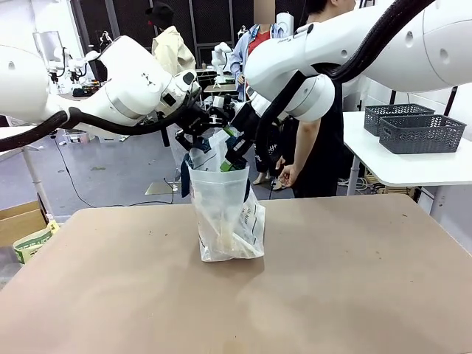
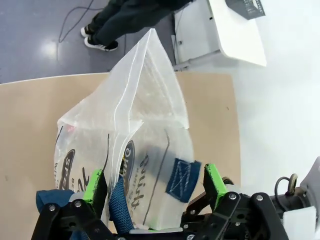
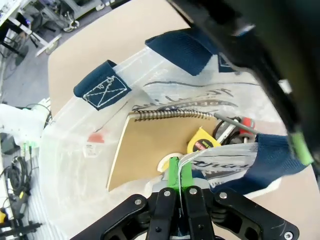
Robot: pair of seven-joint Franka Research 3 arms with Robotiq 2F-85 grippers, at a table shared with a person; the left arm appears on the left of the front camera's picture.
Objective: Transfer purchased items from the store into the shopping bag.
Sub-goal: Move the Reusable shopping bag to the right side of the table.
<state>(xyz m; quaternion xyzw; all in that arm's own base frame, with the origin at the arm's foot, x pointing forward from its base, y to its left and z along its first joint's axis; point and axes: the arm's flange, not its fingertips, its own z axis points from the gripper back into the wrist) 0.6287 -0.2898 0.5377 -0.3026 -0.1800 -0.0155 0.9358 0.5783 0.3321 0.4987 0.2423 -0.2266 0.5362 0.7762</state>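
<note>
We see the shopping bag (image 1: 225,214) standing tall on the table (image 1: 332,280), mouth pointing up. Our right gripper (image 3: 179,176) pinches the bag's rim tight. Our left gripper (image 2: 155,182) is spread wide around the other side. A brown notebook (image 3: 155,150) lies inside the bag.

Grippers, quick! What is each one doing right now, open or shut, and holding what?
Left gripper: open, fingers on either side of the shopping bag's edge.
Right gripper: shut on the shopping bag's rim.
</note>
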